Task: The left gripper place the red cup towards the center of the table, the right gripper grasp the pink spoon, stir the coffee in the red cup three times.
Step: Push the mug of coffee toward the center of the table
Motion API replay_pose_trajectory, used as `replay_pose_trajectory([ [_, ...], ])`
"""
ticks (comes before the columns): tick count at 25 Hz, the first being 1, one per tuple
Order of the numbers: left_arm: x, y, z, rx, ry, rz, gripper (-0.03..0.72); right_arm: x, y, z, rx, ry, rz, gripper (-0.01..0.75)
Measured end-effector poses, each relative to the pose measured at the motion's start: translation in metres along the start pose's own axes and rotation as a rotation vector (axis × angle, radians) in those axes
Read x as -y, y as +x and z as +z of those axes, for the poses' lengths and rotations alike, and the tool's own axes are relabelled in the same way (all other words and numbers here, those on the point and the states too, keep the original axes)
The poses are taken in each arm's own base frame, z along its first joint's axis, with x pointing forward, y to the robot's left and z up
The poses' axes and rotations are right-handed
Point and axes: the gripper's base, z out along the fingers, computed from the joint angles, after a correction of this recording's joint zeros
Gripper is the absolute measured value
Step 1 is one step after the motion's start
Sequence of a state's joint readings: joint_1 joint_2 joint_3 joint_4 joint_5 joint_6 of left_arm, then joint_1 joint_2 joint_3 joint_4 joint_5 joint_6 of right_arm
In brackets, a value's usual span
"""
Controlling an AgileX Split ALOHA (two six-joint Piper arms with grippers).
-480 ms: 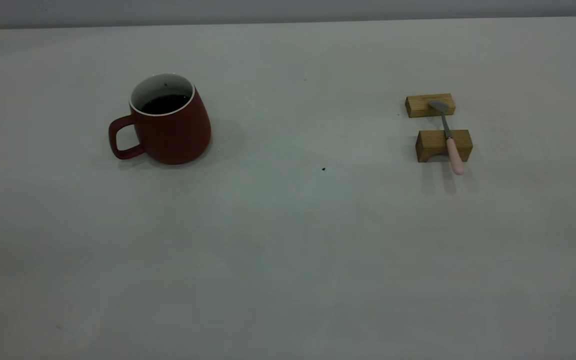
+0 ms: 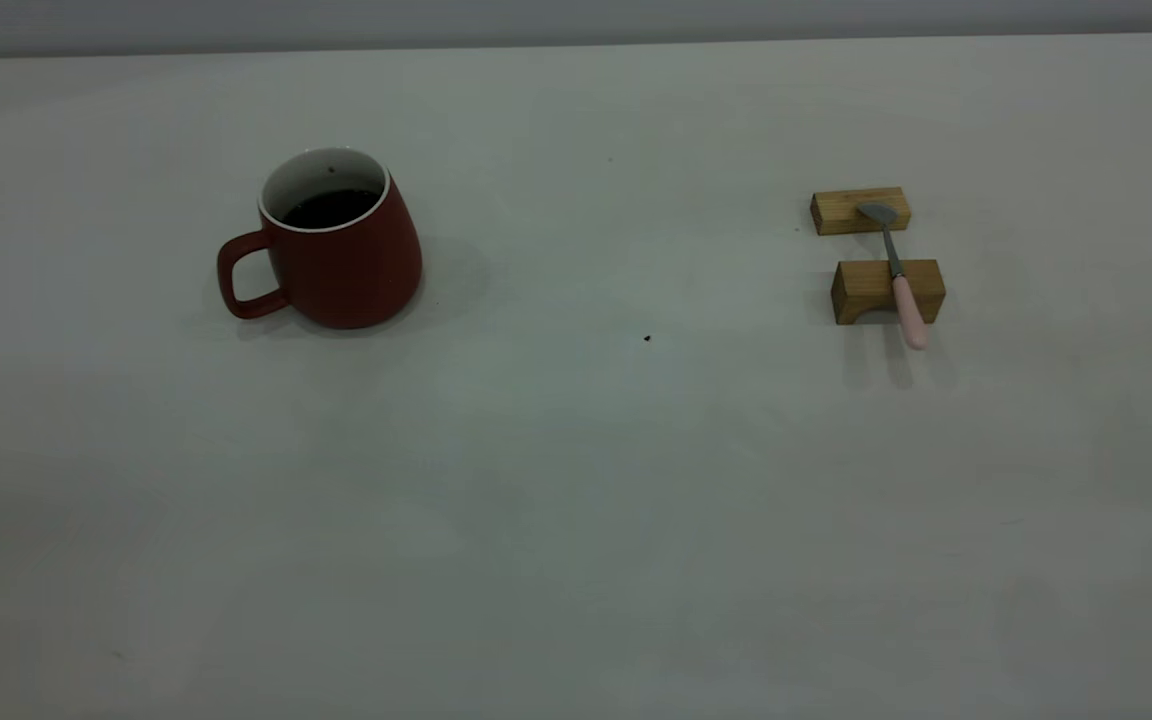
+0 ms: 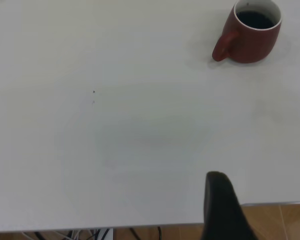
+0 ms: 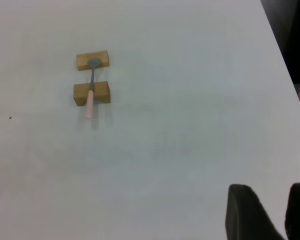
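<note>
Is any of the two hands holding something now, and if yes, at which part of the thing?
Nothing is held. The red cup stands alone on the table, and the pink spoon lies across two wooden blocks, with no hand near either.

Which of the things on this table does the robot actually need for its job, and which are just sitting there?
Needed for the job:
red cup with coffee
pink spoon
table

Just there:
two wooden blocks, which the spoon rests across
a small dark speck

Two wooden blocks [image 2: 871, 250], one notched underneath, near each other
</note>
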State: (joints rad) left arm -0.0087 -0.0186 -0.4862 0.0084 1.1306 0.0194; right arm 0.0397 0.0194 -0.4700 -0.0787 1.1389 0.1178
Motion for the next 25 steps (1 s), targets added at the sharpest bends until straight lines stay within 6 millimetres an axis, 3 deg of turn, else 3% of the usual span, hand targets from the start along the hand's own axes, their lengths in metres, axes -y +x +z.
replay_pose_trajectory([
  [19,0.000,-0.001,0.001,-0.012,-0.001,0.003,0.478,0.000,0.000,0.000,0.000,0.000,0.000,0.238],
  [25,-0.006,-0.038,0.017,-0.177,-0.052,0.022,0.478,0.000,0.000,0.000,0.000,0.000,0.000,0.238],
])
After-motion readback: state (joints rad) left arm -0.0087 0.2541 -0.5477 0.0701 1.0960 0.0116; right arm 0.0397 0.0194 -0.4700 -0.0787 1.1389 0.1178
